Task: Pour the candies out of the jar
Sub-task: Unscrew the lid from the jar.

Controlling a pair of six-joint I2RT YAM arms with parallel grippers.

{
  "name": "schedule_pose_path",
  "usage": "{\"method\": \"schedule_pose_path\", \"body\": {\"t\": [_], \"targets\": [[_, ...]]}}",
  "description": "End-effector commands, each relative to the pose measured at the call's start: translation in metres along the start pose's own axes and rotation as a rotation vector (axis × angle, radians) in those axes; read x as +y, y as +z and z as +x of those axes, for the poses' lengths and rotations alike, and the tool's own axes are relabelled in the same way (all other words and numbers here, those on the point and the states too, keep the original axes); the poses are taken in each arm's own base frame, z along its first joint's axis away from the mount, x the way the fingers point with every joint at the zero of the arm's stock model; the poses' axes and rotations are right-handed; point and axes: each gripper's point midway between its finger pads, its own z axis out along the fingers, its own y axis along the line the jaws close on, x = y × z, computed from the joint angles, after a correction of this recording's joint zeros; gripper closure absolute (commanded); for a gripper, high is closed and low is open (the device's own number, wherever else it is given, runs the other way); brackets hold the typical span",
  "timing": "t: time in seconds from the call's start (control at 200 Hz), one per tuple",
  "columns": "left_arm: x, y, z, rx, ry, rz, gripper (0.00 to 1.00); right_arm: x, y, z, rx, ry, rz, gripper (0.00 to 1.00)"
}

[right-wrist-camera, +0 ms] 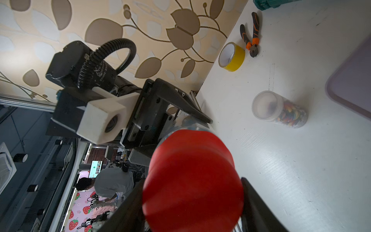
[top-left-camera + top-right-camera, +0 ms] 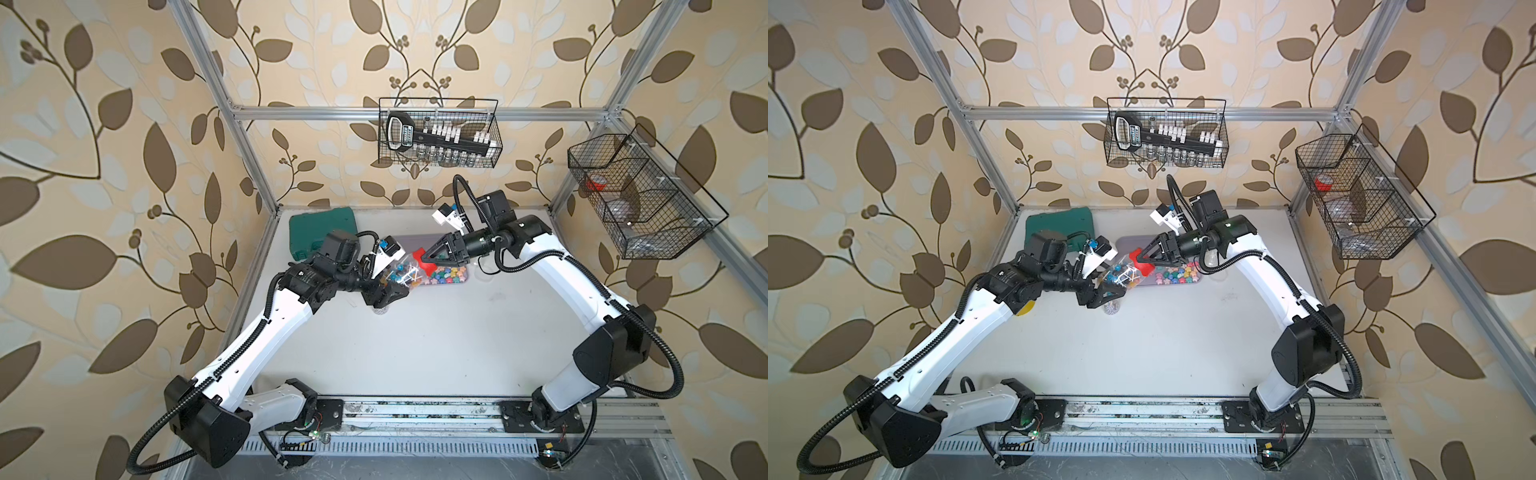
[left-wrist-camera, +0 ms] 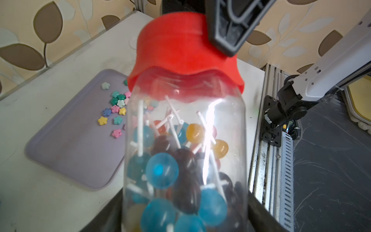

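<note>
My left gripper (image 2: 388, 291) (image 3: 183, 211) is shut on the body of a clear jar (image 2: 399, 274) (image 3: 184, 152), held tilted above the table beside a lilac tray (image 2: 409, 243) (image 3: 70, 144). Inside the jar lie candies (image 3: 161, 170): round blue, orange and dark lollipops on white sticks. A red lid (image 2: 419, 258) (image 3: 184, 60) (image 1: 192, 180) caps the jar. My right gripper (image 2: 426, 259) (image 1: 192, 200) reaches in from the other side, and its two black fingers press against opposite sides of the lid. Pastel star-shaped candies (image 2: 442, 276) (image 3: 115, 112) lie loose on the tray.
A small clear tub of multicoloured sweets (image 1: 281, 110) stands upright on the table below the left gripper. Yellow tape (image 1: 231, 57), orange-handled pliers (image 1: 252, 36) and a green case (image 2: 322, 228) sit along the table's left side. Wire baskets (image 2: 438, 133) (image 2: 636, 195) hang on the frame.
</note>
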Motion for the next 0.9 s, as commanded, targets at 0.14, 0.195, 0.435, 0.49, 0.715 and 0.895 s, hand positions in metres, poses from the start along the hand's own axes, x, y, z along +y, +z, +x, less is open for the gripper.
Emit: {"method": "schedule_pose_path", "body": {"t": [0.14,0.195,0.435,0.49,0.715,0.895], "targets": [[-0.012,-0.002,-0.039,-0.115,-0.001,0.090,0.33,0.017,-0.003,0.011,-0.001,-0.182,-0.043,0.49],[-0.013,-0.001,-0.042,-0.116,-0.019,0.105,0.33,0.021,-0.003,0.013,0.000,-0.222,-0.066,0.49],[-0.020,-0.001,-0.054,-0.129,-0.062,0.174,0.33,0.042,-0.008,0.030,0.002,-0.397,-0.188,0.48],[-0.022,-0.002,-0.058,-0.134,-0.073,0.189,0.33,0.044,-0.009,0.034,0.000,-0.428,-0.202,0.48],[-0.034,-0.006,-0.069,-0.148,-0.087,0.272,0.33,0.054,-0.014,0.047,-0.019,-0.560,-0.252,0.49],[-0.044,-0.012,-0.076,-0.167,-0.081,0.327,0.33,0.067,-0.022,0.056,-0.057,-0.679,-0.257,0.46]]}}
